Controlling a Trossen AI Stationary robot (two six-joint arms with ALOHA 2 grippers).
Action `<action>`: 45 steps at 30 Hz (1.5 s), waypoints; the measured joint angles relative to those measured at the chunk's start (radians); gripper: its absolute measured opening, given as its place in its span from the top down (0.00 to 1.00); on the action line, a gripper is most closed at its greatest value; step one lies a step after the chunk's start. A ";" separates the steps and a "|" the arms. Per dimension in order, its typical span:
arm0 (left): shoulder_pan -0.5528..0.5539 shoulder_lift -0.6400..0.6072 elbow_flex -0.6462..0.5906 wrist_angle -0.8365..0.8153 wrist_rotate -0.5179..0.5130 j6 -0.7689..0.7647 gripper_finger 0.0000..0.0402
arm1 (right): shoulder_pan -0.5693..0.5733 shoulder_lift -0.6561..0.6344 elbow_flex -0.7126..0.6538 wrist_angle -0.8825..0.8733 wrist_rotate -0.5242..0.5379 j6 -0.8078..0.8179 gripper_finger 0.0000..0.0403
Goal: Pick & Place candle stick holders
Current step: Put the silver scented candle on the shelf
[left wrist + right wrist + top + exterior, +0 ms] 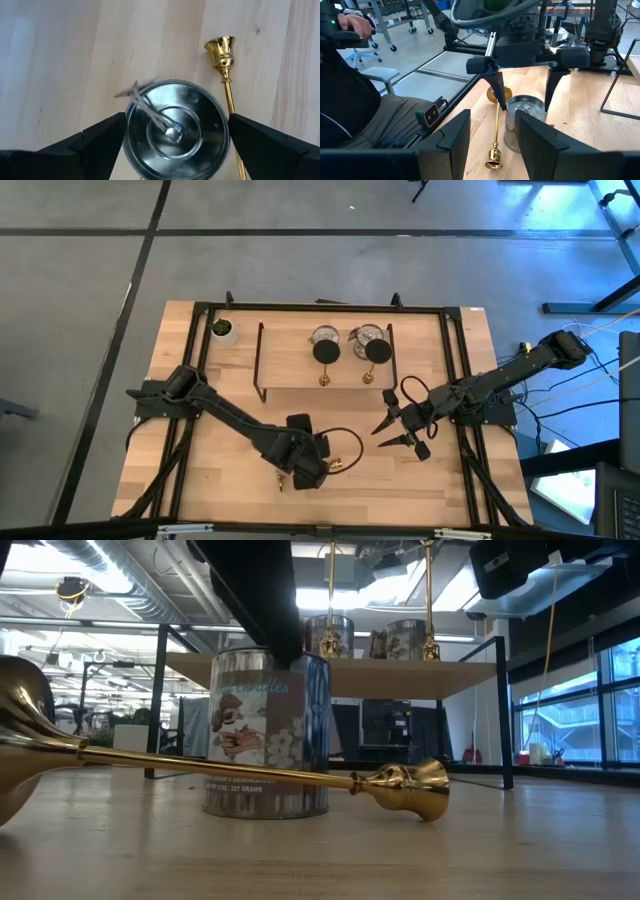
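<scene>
Gold stick (250, 773) lay flat on the wooden table (500, 840), touching the silvery cup (265, 735).

Left gripper (175, 137) hung over that cup, fingers (95, 137) spread either side, gripping nothing. Right gripper (400, 428) hovered open well apart from the cup, pointing towards the left gripper. Beyond the cup: windows, ceiling pipes.

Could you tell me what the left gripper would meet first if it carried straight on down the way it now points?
Most likely the silvery cup, which sits between the open fingers of the left gripper.
</scene>
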 joint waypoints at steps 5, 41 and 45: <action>0.013 0.000 -0.032 -0.003 0.010 0.000 0.13 | 0.000 0.000 0.000 0.000 0.000 0.000 0.61; 0.077 0.001 -0.004 -0.080 0.024 -0.016 0.13 | 0.000 0.000 0.000 -0.005 -0.001 0.003 0.61; 0.079 0.001 -0.013 -0.083 0.035 -0.020 0.13 | 0.000 0.000 0.000 -0.006 -0.001 0.003 0.61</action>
